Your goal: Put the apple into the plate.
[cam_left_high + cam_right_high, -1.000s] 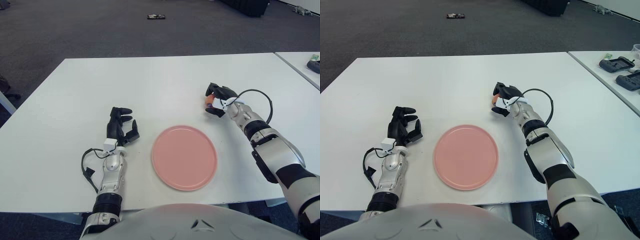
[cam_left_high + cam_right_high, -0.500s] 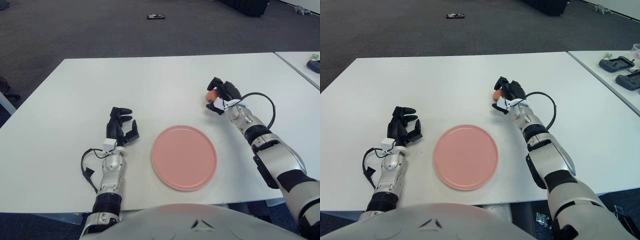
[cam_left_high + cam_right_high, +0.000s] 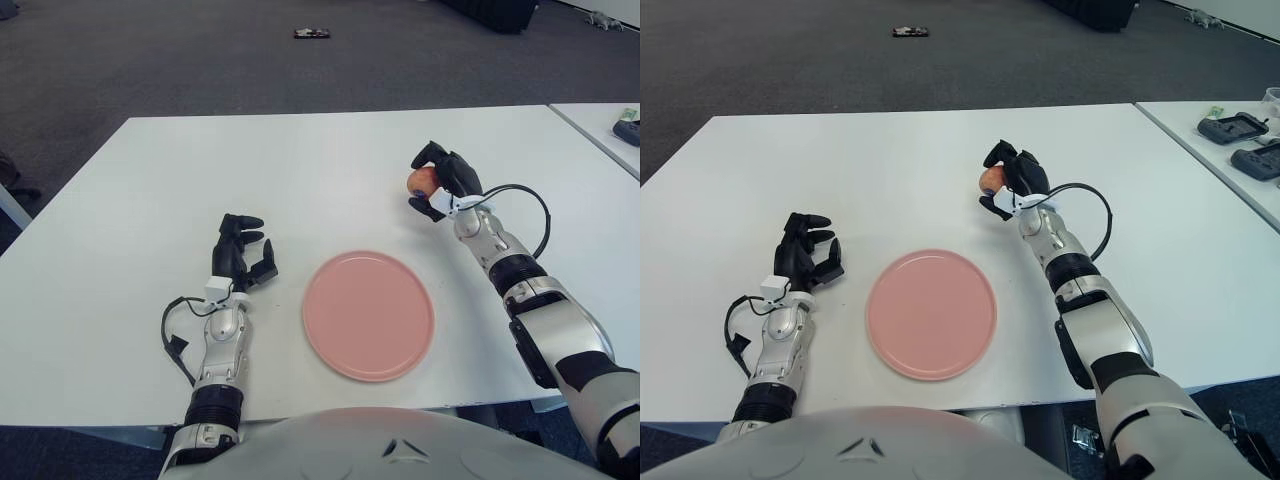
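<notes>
Black-fingered right hand (image 3: 445, 180), item one: raised clear of the white table (image 3: 330, 160) at its right-centre, fingers curled around the apple (image 3: 421, 180), which shows reddish-orange between them on the hand's left side; the apple is held off the surface, not resting on it. Forearm of the same limb, white and grey casing with a black cable (image 3: 530, 205) looping off the wrist, runs from the hand toward the near right corner of the view. Item two, plate (image 3: 368, 315): pink, round, flat on the table, near and to the left of the raised hand, well apart from it and from the apple; its surface is bare. Item three, left hand (image 3: 243, 255): parked on the table to the left of the plate, near but not touching its rim, palm turned toward the plate, black fingers loosely extended and grasping nothing; a black cable (image 3: 178, 335) loops beside its wrist, and the silver forearm leads back to the near edge. Item four, surroundings: dark grey carpet (image 3: 200, 60) beyond the far edge of the table, with a small dark object (image 3: 312, 34) lying on it at the far centre; a second white table (image 3: 1220, 140) stands to the right, carrying dark devices (image 3: 1238, 128) at its far end. Robot's own pale torso fills the near bottom edge.
</notes>
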`<state>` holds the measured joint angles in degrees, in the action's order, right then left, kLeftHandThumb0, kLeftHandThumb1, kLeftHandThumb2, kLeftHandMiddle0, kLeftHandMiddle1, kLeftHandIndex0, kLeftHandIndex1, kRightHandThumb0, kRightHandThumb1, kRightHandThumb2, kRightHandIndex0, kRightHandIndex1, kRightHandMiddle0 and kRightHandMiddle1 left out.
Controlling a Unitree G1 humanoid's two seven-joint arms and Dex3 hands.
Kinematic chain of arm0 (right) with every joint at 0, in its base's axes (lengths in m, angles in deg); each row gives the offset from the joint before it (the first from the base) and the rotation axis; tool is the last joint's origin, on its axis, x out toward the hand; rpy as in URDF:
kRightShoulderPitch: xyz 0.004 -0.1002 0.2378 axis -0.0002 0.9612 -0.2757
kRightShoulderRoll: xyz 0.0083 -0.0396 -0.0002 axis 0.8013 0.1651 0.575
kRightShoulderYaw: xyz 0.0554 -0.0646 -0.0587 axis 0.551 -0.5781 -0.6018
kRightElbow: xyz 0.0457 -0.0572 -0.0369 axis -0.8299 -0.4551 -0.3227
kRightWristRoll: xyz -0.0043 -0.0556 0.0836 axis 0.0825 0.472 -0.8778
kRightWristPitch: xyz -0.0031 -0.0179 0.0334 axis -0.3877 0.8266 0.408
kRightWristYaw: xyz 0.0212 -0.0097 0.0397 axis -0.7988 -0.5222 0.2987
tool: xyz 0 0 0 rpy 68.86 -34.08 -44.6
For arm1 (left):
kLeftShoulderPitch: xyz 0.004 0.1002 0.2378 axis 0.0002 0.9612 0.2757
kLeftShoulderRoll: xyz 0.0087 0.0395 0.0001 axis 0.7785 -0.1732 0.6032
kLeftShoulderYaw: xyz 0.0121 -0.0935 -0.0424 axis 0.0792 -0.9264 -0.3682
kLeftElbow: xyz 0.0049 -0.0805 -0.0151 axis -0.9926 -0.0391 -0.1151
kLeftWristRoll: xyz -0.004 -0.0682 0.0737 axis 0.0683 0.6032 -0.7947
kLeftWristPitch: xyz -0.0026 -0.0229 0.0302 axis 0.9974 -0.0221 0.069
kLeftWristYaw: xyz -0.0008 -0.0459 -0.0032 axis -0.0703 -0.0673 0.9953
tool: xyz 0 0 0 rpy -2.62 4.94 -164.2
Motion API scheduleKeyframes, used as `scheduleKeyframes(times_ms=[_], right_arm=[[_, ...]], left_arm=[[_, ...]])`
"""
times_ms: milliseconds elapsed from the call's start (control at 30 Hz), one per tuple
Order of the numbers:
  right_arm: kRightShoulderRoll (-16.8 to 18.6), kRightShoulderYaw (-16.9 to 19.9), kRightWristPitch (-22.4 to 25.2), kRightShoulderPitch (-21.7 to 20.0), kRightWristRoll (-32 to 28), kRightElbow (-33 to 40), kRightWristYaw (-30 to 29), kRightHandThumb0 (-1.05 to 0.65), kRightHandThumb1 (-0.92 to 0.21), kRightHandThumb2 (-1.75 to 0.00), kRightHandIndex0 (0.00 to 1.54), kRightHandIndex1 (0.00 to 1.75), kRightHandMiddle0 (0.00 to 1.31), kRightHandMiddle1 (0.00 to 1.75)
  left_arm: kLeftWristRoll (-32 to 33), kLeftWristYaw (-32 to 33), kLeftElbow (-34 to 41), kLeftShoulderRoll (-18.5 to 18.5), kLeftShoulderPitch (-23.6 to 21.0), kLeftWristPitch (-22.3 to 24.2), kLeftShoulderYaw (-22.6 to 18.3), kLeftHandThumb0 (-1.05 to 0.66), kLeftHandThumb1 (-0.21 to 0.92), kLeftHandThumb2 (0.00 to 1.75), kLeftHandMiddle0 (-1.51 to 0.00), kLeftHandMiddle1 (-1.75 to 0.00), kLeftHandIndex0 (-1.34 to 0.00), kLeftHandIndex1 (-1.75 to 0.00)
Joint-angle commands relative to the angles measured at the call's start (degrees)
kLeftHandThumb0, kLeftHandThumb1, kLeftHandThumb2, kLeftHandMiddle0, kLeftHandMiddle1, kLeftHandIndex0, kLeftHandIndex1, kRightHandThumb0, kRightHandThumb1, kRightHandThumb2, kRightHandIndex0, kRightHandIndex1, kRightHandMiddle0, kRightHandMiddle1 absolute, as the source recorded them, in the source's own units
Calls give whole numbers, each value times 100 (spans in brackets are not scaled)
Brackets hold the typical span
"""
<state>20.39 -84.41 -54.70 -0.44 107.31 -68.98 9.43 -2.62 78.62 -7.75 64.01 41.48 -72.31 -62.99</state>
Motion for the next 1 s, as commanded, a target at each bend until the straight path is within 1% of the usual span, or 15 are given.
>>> scheduleKeyframes(times_ms=[0, 233, 400, 533, 633, 700, 767, 833, 967], right_arm=[[-72, 146, 59, 73, -107, 477, 147, 0, -6, -158, 84, 162, 59, 175], [-123, 355, 151, 341, -229, 1267, 497, 0, -5, -159, 85, 163, 59, 175], [-170, 499, 190, 550, -301, 1854, 707, 0, -3, -161, 85, 164, 60, 175], [-177, 582, 226, 670, -328, 2146, 831, 0, -4, -161, 85, 165, 60, 175], [-203, 667, 111, 834, -445, 2512, 990, 0, -4, -161, 84, 165, 60, 175], [-206, 727, 68, 1021, -557, 2935, 1151, 0, -4, -160, 84, 165, 60, 175], [-187, 750, 141, 1303, -612, 3602, 1320, 0, -4, -160, 84, 165, 60, 175], [-172, 764, 168, 1472, -657, 3986, 1443, 0, -4, -160, 85, 164, 60, 175], [-167, 797, 85, 1664, -788, 4370, 1673, 0, -4, -160, 86, 163, 60, 175]], left_arm=[[50, -16, -321, -32, 243, 63, -40, -1, 40, 123, -52, -175, -38, -170], [-19, 24, -322, -7, 235, 105, -23, -1, 40, 123, -52, -175, -38, -171], [-13, 1, -352, 1, 224, 52, -29, -1, 40, 123, -51, -175, -37, -172], [-7, -10, -359, 2, 225, 35, -28, -1, 40, 123, -52, -175, -38, -171], [-3, -18, -345, -3, 234, 35, -22, -1, 40, 123, -52, -175, -38, -171], [2, -19, -332, -8, 240, 46, -21, -1, 40, 123, -52, -175, -38, -170], [0, -7, -318, -15, 242, 65, -19, -1, 39, 123, -53, -175, -39, -170], [-3, 2, -308, -20, 243, 76, -18, -1, 39, 123, -53, -175, -39, -169], [-6, 11, -296, -27, 244, 83, -17, -1, 38, 124, -54, -175, -40, -169]])
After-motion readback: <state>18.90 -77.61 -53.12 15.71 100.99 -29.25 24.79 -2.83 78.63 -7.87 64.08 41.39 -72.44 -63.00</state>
